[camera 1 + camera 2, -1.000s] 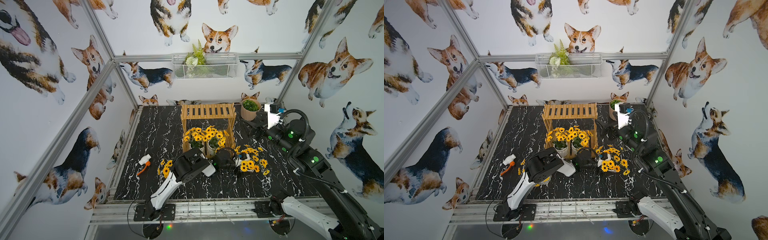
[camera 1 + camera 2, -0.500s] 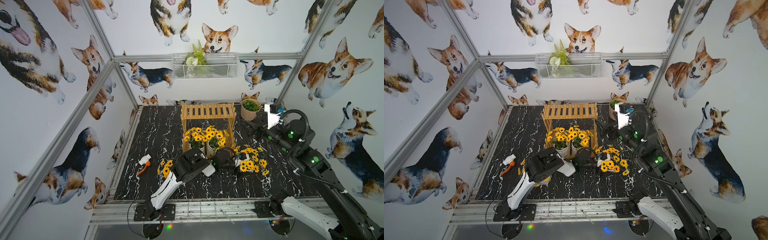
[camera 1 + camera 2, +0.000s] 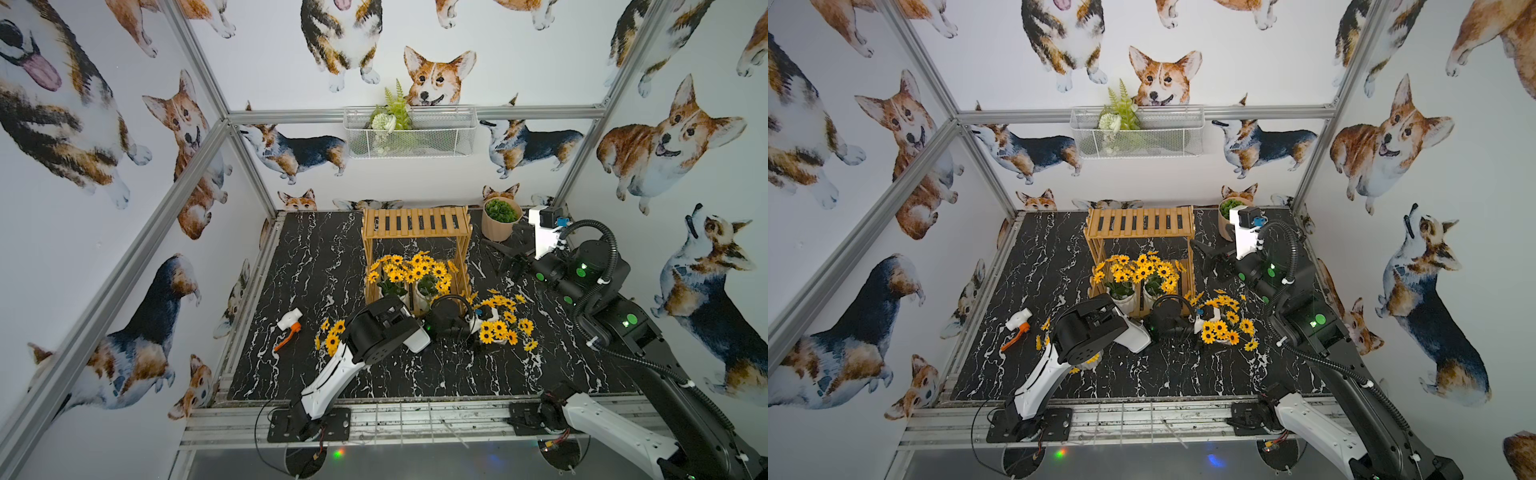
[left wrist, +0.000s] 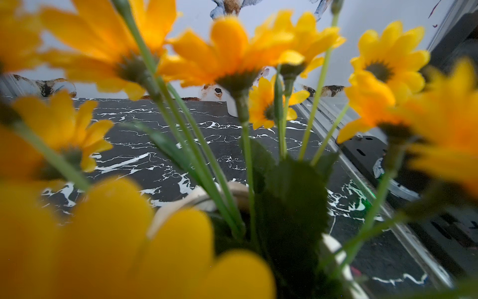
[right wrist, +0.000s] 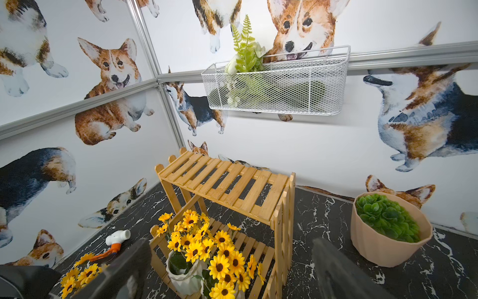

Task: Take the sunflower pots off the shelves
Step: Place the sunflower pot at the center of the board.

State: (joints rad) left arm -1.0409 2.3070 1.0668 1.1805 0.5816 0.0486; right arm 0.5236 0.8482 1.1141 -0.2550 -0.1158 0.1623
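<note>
Corgi-print walls enclose a black marble bench (image 3: 316, 266); light-wood shelves (image 3: 415, 222) at its back edge hold two white ribbed, yellow-flowered sunflower pots (image 3: 409, 276) on the lower tier. Two more stand on the bench in front, a left pot (image 3: 331, 340) and a right pot (image 3: 500, 330) whose blooms hide how the left gripper (image 3: 482, 322) stands. The right gripper (image 5: 230, 244) hangs spread.

Light bright, soft, even in both top views; shadows on the bench (image 3: 316, 266) faint. In my left wrist view the near sunflowers (image 4: 227, 51) are blurred, the marble behind sharper. Frame rails (image 3: 137, 243) bow near picture edges.
</note>
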